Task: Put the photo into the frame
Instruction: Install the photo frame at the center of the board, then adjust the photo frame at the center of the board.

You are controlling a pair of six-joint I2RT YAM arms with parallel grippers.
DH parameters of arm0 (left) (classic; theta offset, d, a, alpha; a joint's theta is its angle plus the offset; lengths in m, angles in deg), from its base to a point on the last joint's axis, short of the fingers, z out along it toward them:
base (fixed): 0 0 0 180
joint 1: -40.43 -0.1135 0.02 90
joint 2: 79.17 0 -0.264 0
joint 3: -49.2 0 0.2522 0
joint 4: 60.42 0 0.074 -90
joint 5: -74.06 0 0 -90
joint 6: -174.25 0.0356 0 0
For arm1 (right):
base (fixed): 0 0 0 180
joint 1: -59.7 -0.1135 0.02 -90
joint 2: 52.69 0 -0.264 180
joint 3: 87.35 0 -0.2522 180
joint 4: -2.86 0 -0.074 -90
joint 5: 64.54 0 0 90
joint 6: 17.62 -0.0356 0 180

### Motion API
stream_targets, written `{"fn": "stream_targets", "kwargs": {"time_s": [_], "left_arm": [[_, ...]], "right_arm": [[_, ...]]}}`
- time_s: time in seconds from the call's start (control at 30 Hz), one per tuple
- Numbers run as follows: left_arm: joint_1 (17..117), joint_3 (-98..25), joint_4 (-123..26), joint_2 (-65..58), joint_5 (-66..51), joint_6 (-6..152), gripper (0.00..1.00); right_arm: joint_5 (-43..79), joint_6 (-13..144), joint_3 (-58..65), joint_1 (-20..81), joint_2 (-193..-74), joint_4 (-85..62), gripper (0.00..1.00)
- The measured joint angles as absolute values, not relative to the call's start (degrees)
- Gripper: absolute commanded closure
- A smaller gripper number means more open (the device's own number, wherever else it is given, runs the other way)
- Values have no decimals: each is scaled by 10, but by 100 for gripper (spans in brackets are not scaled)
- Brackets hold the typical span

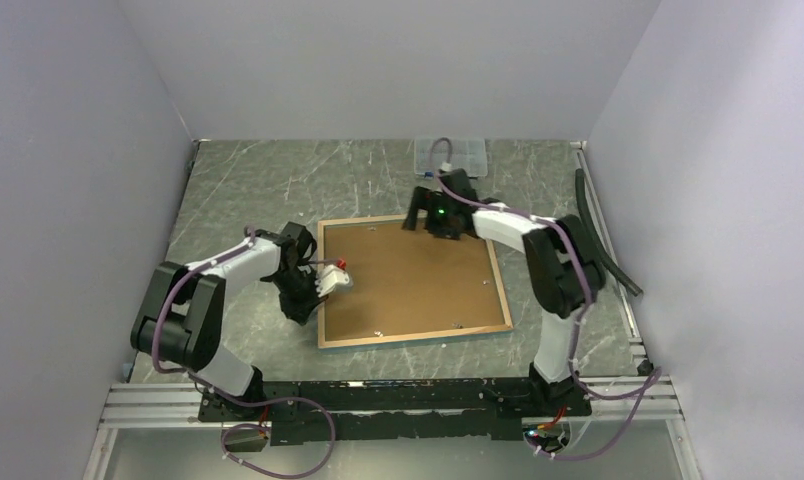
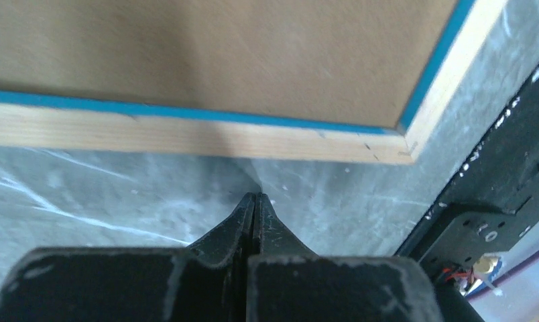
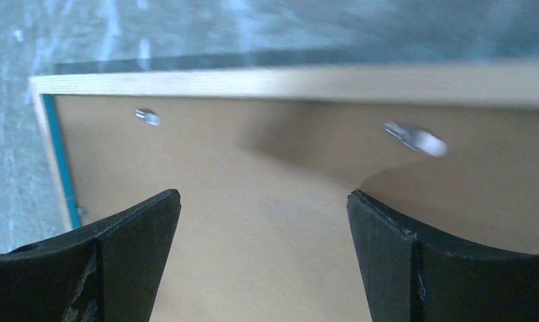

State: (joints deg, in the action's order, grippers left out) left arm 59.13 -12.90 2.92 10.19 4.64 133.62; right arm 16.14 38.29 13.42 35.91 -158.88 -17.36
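The frame point(image 1: 413, 334) lies rear side up on the grey table, a brown backing board point(image 1: 408, 275) filling it. The photo is not in view. My left gripper point(image 1: 306, 308) is shut with nothing in it. Its tips point(image 2: 255, 196) rest low over the bare table just outside the frame's wooden left edge point(image 2: 186, 134), near the near-left corner. My right gripper point(image 1: 430, 225) hovers open over the backing board point(image 3: 267, 174) close to the frame's far edge point(image 3: 287, 80). Nothing sits between its jaws point(image 3: 263, 194).
Small metal tabs point(image 3: 414, 139) stick out over the board along the far edge. A clear plastic compartment box point(image 1: 451, 152) sits at the back of the table. A black hose point(image 1: 603, 235) and a metal rail run along the right side.
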Motion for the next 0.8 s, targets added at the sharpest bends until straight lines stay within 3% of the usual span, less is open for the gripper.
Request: {"fn": "stream_targets", "kwargs": {"time_s": [0.37, 0.6, 0.8], "left_arm": [[604, -77, 81, 49, 10, 1378, 95], [598, -138, 121, 47, 8, 1388, 95], [590, -180, 92, 67, 9, 1404, 95]], "right_arm": [[102, 383, -168, 264, -1796, -242, 0], [107, 393, -125, 293, -1732, -278, 0], [131, 408, 35, 427, -1526, -272, 0]]}}
